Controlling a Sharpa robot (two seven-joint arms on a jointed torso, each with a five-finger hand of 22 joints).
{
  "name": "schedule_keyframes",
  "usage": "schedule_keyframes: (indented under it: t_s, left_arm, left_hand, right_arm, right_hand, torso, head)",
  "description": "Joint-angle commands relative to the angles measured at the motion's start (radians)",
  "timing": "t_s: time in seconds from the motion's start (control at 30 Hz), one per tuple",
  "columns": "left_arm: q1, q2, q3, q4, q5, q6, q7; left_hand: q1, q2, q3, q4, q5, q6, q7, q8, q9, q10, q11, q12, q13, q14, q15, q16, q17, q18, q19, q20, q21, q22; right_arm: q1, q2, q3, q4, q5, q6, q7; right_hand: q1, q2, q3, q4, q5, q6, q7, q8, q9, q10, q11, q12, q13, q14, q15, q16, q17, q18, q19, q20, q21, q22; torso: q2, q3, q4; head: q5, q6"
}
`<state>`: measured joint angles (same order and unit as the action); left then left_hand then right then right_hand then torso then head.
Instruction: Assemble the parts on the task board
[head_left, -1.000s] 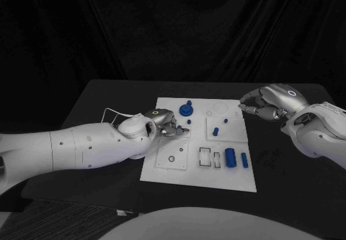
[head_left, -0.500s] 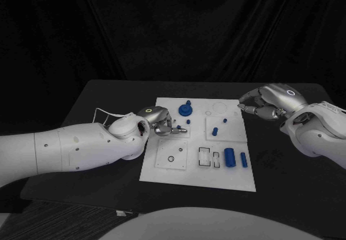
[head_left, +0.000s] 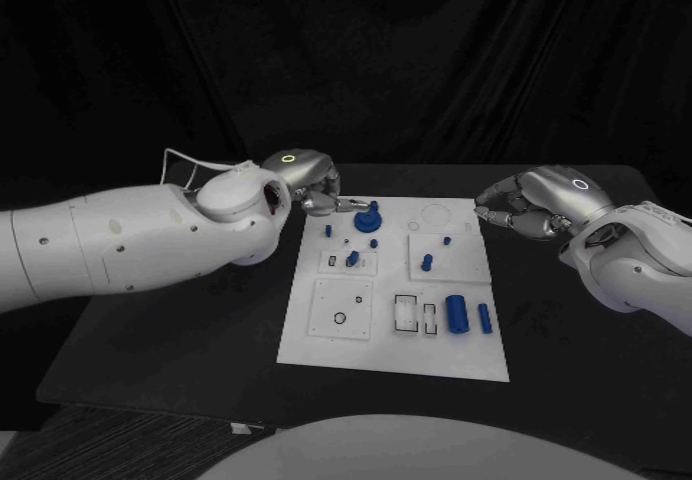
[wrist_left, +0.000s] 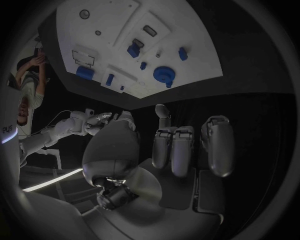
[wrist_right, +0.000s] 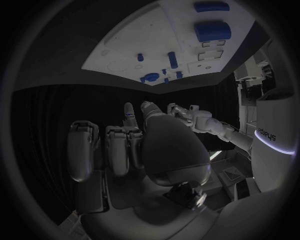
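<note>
With the left hand (head_left: 307, 185) empty, fingers loosely curled beside the task board's (head_left: 378, 350) far corner, it should approach the round blue part (head_left: 371, 217) squarely before gripping.

Robotics lab: black backdrop curtain (head_left: 346, 80), black table (head_left: 188, 300).

White arms, silver left hand (head_left: 307, 188), right hand (head_left: 526, 208); glowing wrist rings.

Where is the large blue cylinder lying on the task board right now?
In the head view, the large blue cylinder lies on the task board near its right edge, between a white rectangular block and a thinner blue cylinder.
</note>
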<state>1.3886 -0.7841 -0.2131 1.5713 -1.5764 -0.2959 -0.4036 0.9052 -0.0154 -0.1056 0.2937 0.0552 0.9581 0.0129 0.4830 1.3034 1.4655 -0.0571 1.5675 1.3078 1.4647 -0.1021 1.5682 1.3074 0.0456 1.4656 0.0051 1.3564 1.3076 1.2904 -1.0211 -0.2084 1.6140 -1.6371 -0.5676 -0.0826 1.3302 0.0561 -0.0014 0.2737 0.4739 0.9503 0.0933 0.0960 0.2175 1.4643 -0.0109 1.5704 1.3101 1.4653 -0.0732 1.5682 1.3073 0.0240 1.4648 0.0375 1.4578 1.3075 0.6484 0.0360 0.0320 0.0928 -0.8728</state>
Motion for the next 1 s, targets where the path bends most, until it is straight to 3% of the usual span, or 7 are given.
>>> schedule_keyframes:
  t_s: [0.03,0.23,0.3,0.5,0.63,0.83,1.0]
  left_arm:
    - [0.036,0.027,0.001,-0.030,0.156,0.269,0.026]
    - [0.093,0.125,0.002,-0.170,0.447,0.663,-0.006]
    - [0.102,0.159,0.002,-0.218,0.487,0.740,-0.016]
    - [0.111,0.225,0.002,-0.316,0.533,0.824,0.008]
    - [0.113,0.250,0.002,-0.354,0.547,0.846,0.031]
    - [0.114,0.272,0.002,-0.381,0.554,0.858,0.043]
    - [0.113,0.298,0.002,-0.404,0.555,0.885,0.021]
  left_hand:
    - [0.060,0.034,0.021,-0.002,0.000,-0.012,0.008,-0.057,-0.038,0.105,0.013,0.003,0.263,0.106,0.013,0.003,0.263,-0.001,0.005,0.015,0.018,0.204]
    - [0.181,0.069,0.027,-0.010,-0.007,0.072,0.054,-0.399,-0.545,0.105,0.063,0.003,0.263,0.106,0.046,0.003,0.263,-0.007,0.013,0.049,0.048,0.210]
    - [0.206,0.070,0.025,-0.016,0.001,0.035,0.076,-0.424,-0.648,0.105,0.064,0.003,0.263,0.106,0.056,0.003,0.263,-0.004,0.008,0.057,0.042,0.208]
    - [0.252,0.075,0.037,-0.041,0.000,-0.132,0.091,-0.422,-0.830,0.105,0.072,0.003,0.263,0.106,0.065,0.003,0.263,0.001,-0.007,0.068,0.021,0.201]
    - [0.274,0.072,0.042,-0.061,0.001,-0.223,0.043,-0.423,-0.919,0.105,0.036,0.003,0.263,0.106,0.040,0.003,0.263,0.004,-0.011,0.051,0.016,0.200]
    - [0.232,0.070,0.022,-0.035,0.004,0.120,0.056,-0.290,-0.918,0.105,0.052,0.003,0.263,0.106,0.048,0.003,0.263,-0.004,0.005,0.049,0.041,0.207]
    - [0.205,0.058,0.007,-0.020,0.000,0.199,0.031,-0.245,-0.882,0.105,0.033,0.003,0.263,0.106,0.035,0.003,0.263,-0.003,0.007,0.043,0.044,0.208]
  right_arm:
    - [-0.002,-0.010,0.001,0.016,-0.003,-0.036,0.001]
    - [0.000,-0.038,0.001,0.067,0.005,-0.065,0.013]
    - [0.000,-0.043,0.001,0.080,0.011,-0.067,0.016]
    - [0.001,-0.043,0.001,0.097,0.018,-0.058,0.015]
    - [0.001,-0.036,0.001,0.094,0.021,-0.051,0.015]
    - [0.000,-0.028,0.001,0.086,0.050,-0.042,0.019]
    - [0.000,-0.032,0.001,0.087,0.077,-0.032,0.021]
  right_hand:
    - [-0.025,0.001,-0.003,0.014,-0.021,0.012,0.001,-0.004,-0.001,0.107,0.008,0.000,0.261,0.105,0.008,0.003,0.263,0.002,0.057,0.008,0.010,0.229]
    - [-0.193,0.054,-0.048,0.020,-0.163,0.038,-0.012,-0.001,-0.003,0.107,0.019,0.000,0.261,0.098,0.000,-0.017,0.228,-0.008,0.077,0.002,0.051,0.242]
    - [-0.215,0.061,-0.056,0.020,-0.176,0.036,-0.012,-0.003,-0.004,0.107,0.019,0.000,0.261,0.099,-0.001,-0.017,0.229,-0.010,0.080,0.001,0.058,0.245]
    - [-0.219,0.063,-0.058,0.020,-0.178,0.035,-0.012,-0.004,-0.005,0.107,0.019,0.000,0.261,0.098,-0.001,-0.018,0.227,-0.009,0.079,0.001,0.057,0.244]
    - [-0.215,0.062,-0.057,0.016,-0.175,0.031,-0.012,-0.007,-0.006,0.107,0.018,0.000,0.261,0.098,-0.001,-0.018,0.226,-0.009,0.079,0.001,0.056,0.244]
    - [-0.214,0.062,-0.056,0.016,-0.174,0.031,-0.012,-0.007,-0.006,0.107,0.018,0.000,0.261,0.098,-0.001,-0.019,0.225,-0.009,0.078,0.001,0.055,0.244]
    - [-0.209,0.063,-0.055,0.014,-0.171,0.032,-0.012,-0.007,-0.006,0.107,0.017,0.000,0.261,0.098,-0.001,-0.019,0.225,-0.008,0.077,0.000,0.052,0.242]
  torso:
    - [0.000,0.0007,-0.0010]
    - [0.000,0.0013,-0.0008]
    - [0.000,0.0010,-0.0008]
    - [0.000,0.0000,-0.0012]
    - [0.001,0.0003,-0.0021]
    - [0.004,0.0000,-0.0022]
    - [0.003,0.0002,0.0004]
  head:
    - [-0.002,0.000]
    - [-0.007,0.000]
    - [-0.010,0.000]
    - [-0.014,0.000]
    - [-0.011,0.000]
    - [0.002,0.000]
    - [0.000,0.000]
